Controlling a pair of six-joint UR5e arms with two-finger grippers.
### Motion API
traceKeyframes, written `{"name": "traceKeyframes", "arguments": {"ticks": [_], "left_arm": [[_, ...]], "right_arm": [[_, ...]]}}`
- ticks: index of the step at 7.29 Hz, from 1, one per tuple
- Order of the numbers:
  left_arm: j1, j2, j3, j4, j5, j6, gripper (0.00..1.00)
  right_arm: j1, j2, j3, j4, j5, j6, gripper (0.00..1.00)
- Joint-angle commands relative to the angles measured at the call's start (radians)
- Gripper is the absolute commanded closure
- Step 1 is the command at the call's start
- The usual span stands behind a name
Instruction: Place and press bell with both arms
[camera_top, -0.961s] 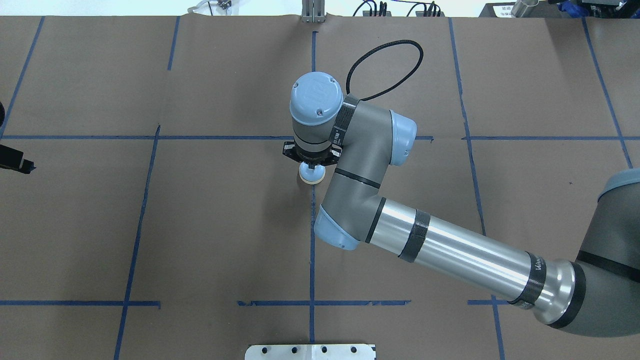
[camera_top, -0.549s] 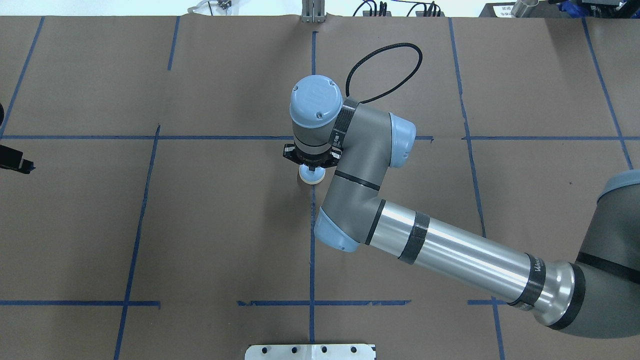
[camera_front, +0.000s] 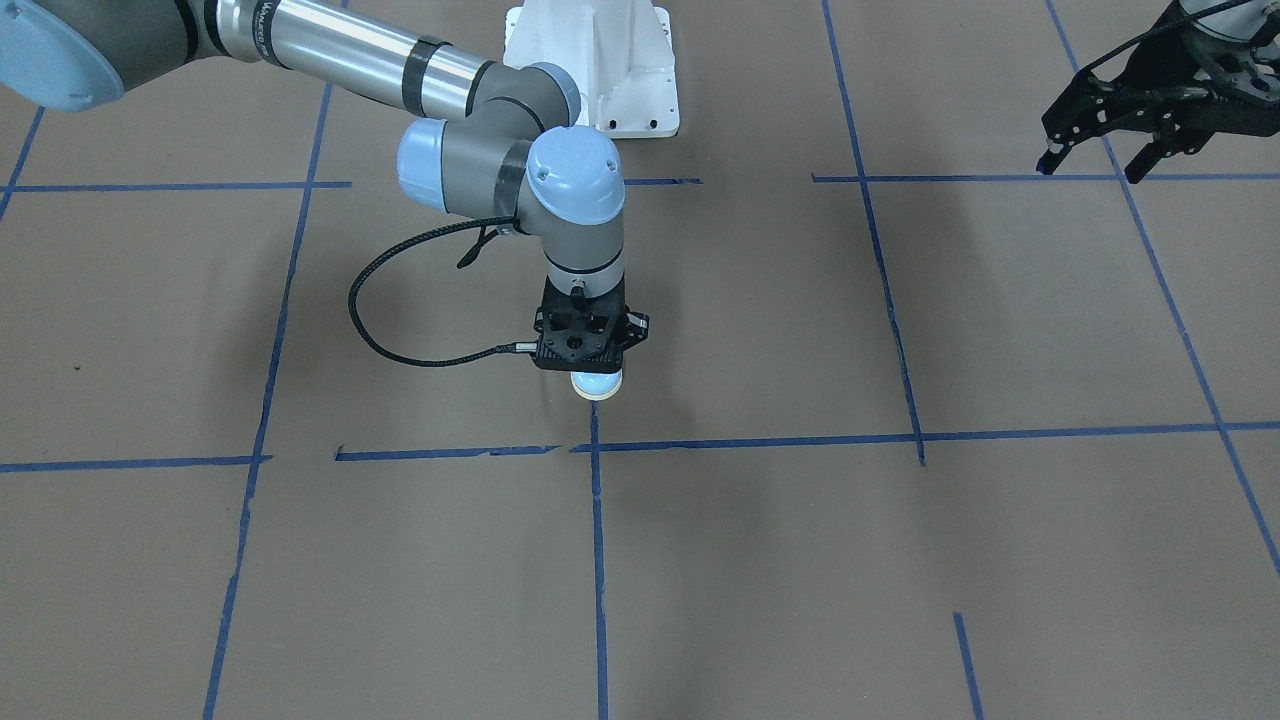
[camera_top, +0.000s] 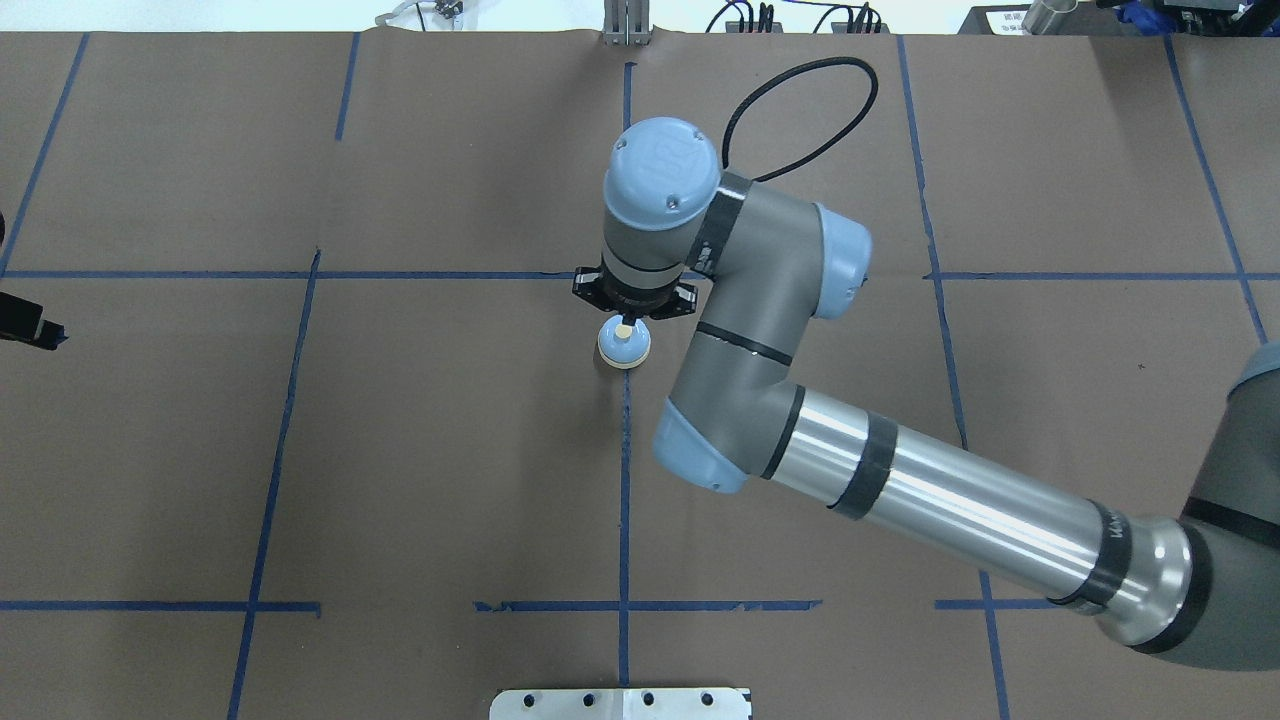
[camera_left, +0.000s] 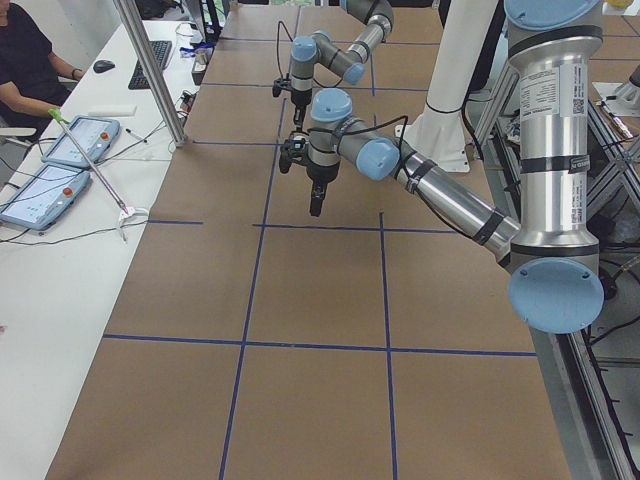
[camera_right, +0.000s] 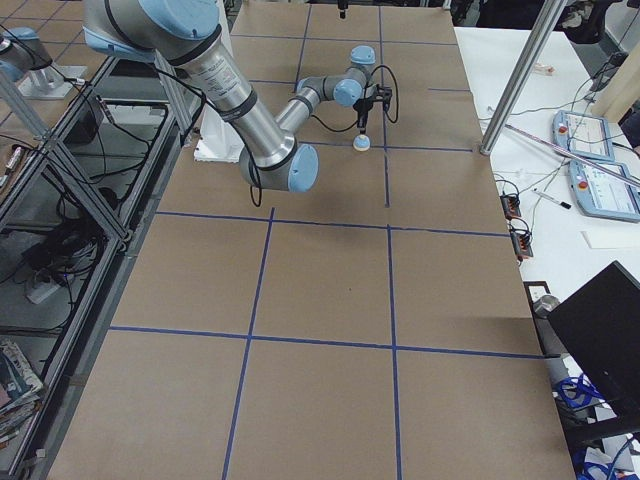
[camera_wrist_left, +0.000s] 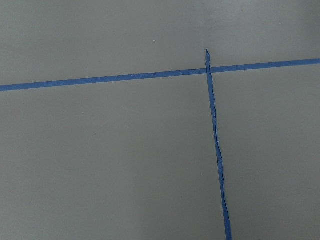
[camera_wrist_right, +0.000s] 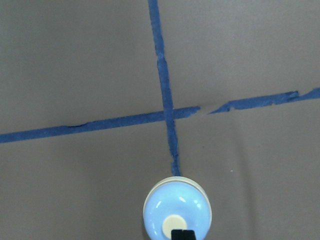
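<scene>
Bell (camera_top: 624, 345) stands upright on the brown paper-covered table (camera_top: 450, 450), directly beneath the right gripper (camera_wrist_right: 182, 234). Light-blue dome, cream base ring and cream button are all visible in the overhead view. In the right wrist view, the bell sits at the end of a blue tape line (camera_wrist_right: 167, 125), its rim touching the tape end, just short of a tape crossing.

Right gripper points straight down. Its fingertips appear pressed together and hold nothing. They hang just above the cream button. The exterior right view suggests a small gap between tips and button, but contact cannot be ruled out with certainty.

Left gripper (camera_front: 1090, 165) hangs well apart from the bell, out toward the robot's left edge of the table. Its fingers are spread wide with nothing between them. The left wrist view shows only bare paper and one tape crossing below that gripper.
</scene>
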Motion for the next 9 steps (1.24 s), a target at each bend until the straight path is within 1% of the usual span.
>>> {"name": "traceKeyframes", "arguments": {"ticks": [1,2,3,4,5,6,8,9], "left_arm": [[0.000,0.001,0.000,0.002,0.000,0.000,0.00],[0.000,0.001,0.003,0.002,0.000,0.000,0.00],[-0.001,0.001,0.003,0.002,0.000,0.000,0.00],[-0.003,0.035,-0.002,-0.004,-0.001,0.006,0.00],[-0.006,0.043,0.000,-0.001,-0.003,0.071,0.00],[-0.018,0.075,0.000,-0.003,-0.003,0.105,0.00],[-0.055,0.119,0.003,-0.003,-0.005,0.198,0.00],[-0.104,0.144,0.007,-0.003,-0.023,0.294,0.00]], "right_arm": [[0.113,-0.188,0.271,-0.025,0.100,-0.006,1.00],[0.185,-0.269,0.356,-0.025,0.171,-0.043,1.00],[0.255,-0.340,0.420,-0.025,0.243,-0.105,0.99],[0.330,-0.449,0.477,-0.024,0.306,-0.197,0.98],[0.427,-0.536,0.494,-0.024,0.381,-0.345,0.98],[0.527,-0.611,0.490,-0.024,0.455,-0.491,0.98],[0.642,-0.745,0.487,-0.025,0.471,-0.720,0.98],[0.726,-0.832,0.488,-0.025,0.492,-0.871,0.98]]}}
